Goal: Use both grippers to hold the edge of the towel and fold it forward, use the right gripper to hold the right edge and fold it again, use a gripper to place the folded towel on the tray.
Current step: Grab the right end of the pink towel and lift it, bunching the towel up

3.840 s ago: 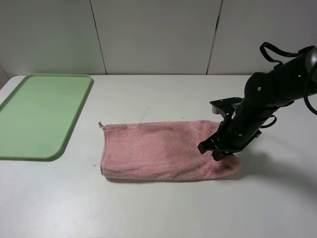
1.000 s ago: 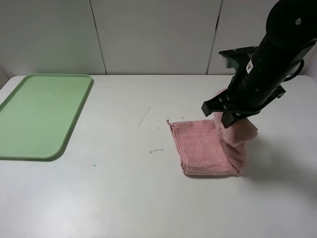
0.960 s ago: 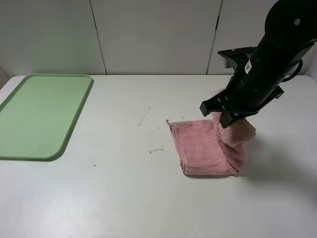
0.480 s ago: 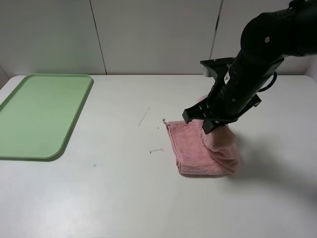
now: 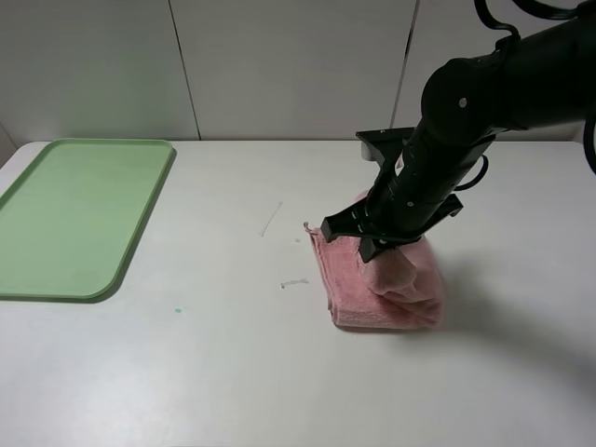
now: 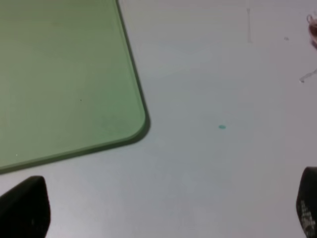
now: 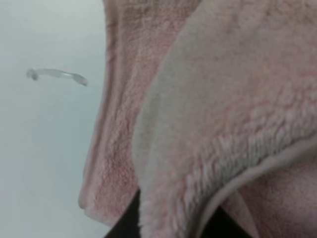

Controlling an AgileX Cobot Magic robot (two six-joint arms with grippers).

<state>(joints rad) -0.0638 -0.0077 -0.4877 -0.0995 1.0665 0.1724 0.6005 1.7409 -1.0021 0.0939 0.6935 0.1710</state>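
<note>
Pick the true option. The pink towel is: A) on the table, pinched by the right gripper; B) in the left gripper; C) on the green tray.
A: the right gripper holds a raised fold of the towel over the table, well apart from the tray.

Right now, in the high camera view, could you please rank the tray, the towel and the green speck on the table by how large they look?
Largest to smallest:
1. tray, by far the largest.
2. towel, folded and bunched, clearly smaller.
3. green speck, a tiny dot.
No two look alike.
</note>
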